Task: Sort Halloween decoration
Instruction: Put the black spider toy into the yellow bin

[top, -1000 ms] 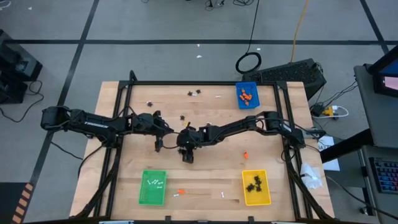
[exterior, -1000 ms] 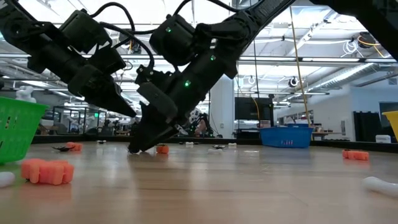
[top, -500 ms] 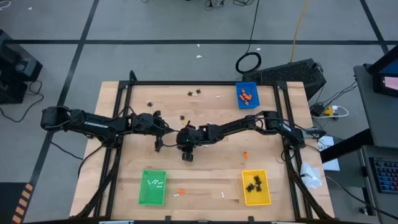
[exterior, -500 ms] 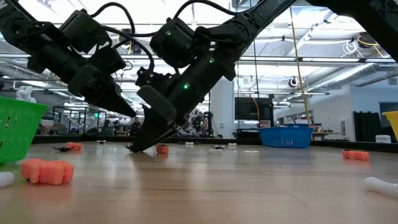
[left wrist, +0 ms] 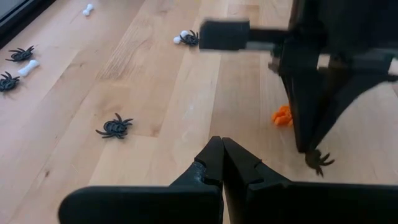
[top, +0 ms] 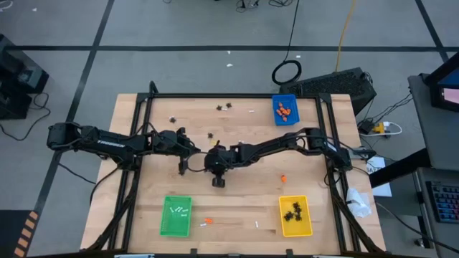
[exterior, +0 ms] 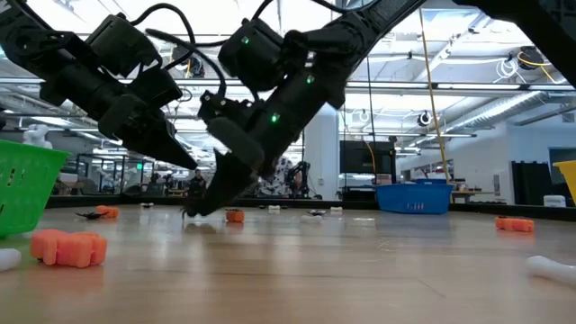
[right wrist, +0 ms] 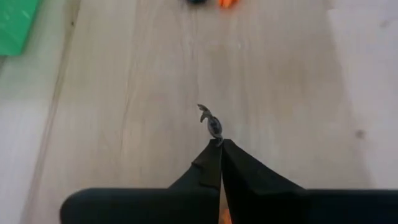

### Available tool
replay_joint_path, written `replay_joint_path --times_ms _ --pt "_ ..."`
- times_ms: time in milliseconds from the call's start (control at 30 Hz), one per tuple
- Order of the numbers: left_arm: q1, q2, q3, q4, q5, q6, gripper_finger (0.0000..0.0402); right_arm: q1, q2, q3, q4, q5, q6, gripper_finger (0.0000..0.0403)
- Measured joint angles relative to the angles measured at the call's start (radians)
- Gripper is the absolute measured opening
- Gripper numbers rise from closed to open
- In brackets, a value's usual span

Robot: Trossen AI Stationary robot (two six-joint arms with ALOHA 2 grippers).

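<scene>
right gripper point(right wrist: 220, 144) clenched on a black spider point(right wrist: 211, 124) (legs dangling), frame centre | left gripper point(left wrist: 221, 145) clenched, empty, beside it | table point(top: 244, 208)

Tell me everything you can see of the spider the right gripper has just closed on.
The black spider is a tiny dark plastic-looking trinket, pinched at one end between the shut tips of the right gripper, so most of it sticks out beyond them. Thin curled legs show in the left wrist view. It sits at the middle of the wooden table; whether it is touching the wood cannot be told. An orange lump lies close by, apart from it.
</scene>
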Motion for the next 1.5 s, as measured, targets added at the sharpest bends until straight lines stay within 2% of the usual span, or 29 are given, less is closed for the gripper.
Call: replay_joint_path --times_ms 200,433,600,800,900,1000,1200,1300,1500 --pt "0.0 0.0 0.0 0.003 0.0 0.0 0.0 0.034 -0.103 0.001 -0.115 0.004 -0.003 0.0" --pt "0.0 0.0 0.0 0.008 0.0 -0.002 0.0 0.109 -0.247 0.001 -0.378 0.033 0.043 0.0" --pt "0.0 0.0 0.0 0.011 0.0 -0.002 0.0 0.19 -0.352 0.002 -0.632 0.015 0.193 0.0" --pt "0.0 0.0 0.0 0.016 0.0 -0.018 0.0 0.297 -0.455 0.002 -0.914 -0.124 0.443 0.0" --pt "0.0 0.0 0.0 0.018 0.0 -0.018 0.0 0.355 -0.473 0.002 -1.045 -0.182 0.587 0.0" --pt "0.0 0.0 0.0 0.017 0.0 -0.018 0.0 0.414 -0.474 0.0 -1.142 -0.211 0.665 0.0" --pt "0.0 0.0 0.0 0.017 0.0 -0.017 0.0 0.475 -0.473 -0.176 -1.106 -0.314 0.715 0.0" --pt "0.0 0.0 0.0 0.017 0.0 -0.016 0.0 0.49 -0.474 -0.301 -1.022 -0.365 0.716 0.0" --pt "0.001 0.0 0.0 0.003 0.03 -0.012 0.0 0.48 -0.474 -0.465 -0.844 -0.39 0.693 0.0"
